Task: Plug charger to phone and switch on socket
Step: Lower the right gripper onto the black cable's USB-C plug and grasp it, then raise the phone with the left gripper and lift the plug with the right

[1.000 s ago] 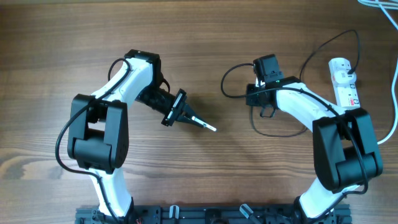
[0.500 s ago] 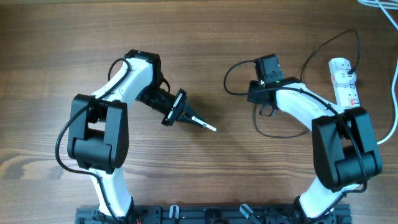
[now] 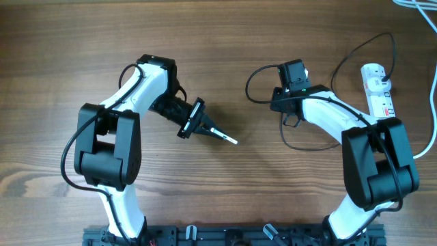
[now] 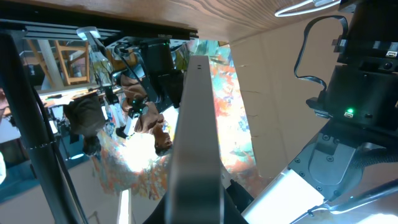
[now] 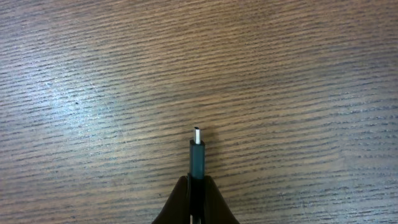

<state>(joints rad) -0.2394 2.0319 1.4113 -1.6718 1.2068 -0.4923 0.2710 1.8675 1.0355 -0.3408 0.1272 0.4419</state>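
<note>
My left gripper (image 3: pixel 205 128) is shut on the phone (image 3: pixel 224 136) and holds it edge-on above the table, tilted toward the middle. In the left wrist view the phone (image 4: pixel 198 112) shows only its dark narrow edge running up from the jaws (image 4: pixel 196 214); its screen is hidden. My right gripper (image 3: pixel 287 106) points down at the table and is shut on the charger plug (image 5: pixel 196 155), whose metal tip sticks out past the fingers (image 5: pixel 196 186), just above the wood. The black charger cable (image 3: pixel 250 89) loops around the right arm. The white socket (image 3: pixel 379 92) lies at the far right.
The cable runs in curves across the wood (image 3: pixel 307 147) and up to the adapter on the socket (image 3: pixel 372 72). A thick white cord (image 3: pixel 416 14) shows at the top right corner. The table is brown wood (image 3: pixel 68 55).
My right gripper has shifted slightly forward with the plug, and the cable loop beside it moved along. The left arm and phone have not moved.
</note>
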